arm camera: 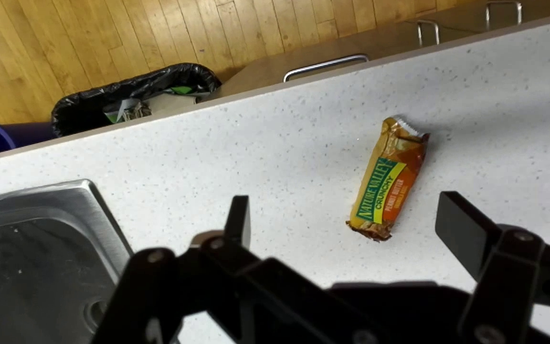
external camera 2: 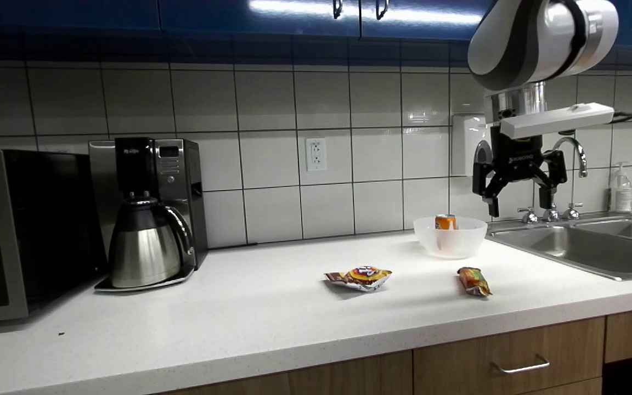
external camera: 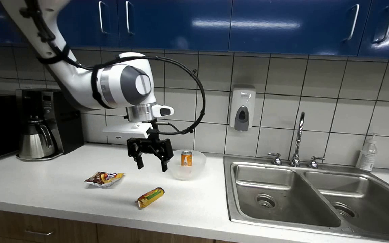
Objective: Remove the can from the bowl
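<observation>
The orange can (external camera: pixel 186 158) with a pale silvery top stands upright inside the shallow white translucent bowl (external camera: pixel 198 168) near the back wall. The can (external camera 2: pixel 445 221) and the bowl (external camera 2: pixel 467 238) also show in an exterior view, the can's lower part seen dimly through the bowl wall. My gripper (external camera: pixel 152 166) points down, open and empty, above the counter. It appears left of the bowl there, and up and to the right of it in an exterior view (external camera 2: pixel 519 206). In the wrist view my spread fingers (arm camera: pixel 344 217) have nothing between them; can and bowl are out of view.
A yellow-gold wrapped bar (arm camera: pixel 387 179) lies on the counter below the gripper. A brown-orange snack packet (external camera: pixel 104 179) lies farther left. The steel sink (external camera: pixel 230 189) is right of the bowl. A coffee maker (external camera 2: pixel 146 219) and microwave (external camera 2: pixel 47 230) stand at the left.
</observation>
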`<state>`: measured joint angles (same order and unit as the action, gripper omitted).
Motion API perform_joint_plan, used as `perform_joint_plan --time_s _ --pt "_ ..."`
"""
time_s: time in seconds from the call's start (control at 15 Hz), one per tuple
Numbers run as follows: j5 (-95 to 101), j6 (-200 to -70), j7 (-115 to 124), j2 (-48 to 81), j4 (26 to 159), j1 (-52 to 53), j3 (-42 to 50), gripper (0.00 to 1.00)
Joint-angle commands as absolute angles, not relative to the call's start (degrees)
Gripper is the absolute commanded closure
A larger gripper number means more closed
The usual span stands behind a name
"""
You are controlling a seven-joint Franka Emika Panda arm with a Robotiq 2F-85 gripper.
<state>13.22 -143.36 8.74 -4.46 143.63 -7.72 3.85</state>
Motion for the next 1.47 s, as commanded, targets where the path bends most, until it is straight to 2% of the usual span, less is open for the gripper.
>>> perform_joint_plan --time_s 0.0,1.4 --pt "13.6 -144.8 7.2 3.2 136.7 -8.1 5.7 0.0" --pt "6.6 -146.2 7.9 28.8 107.5 -6.7 7.6 0.0"
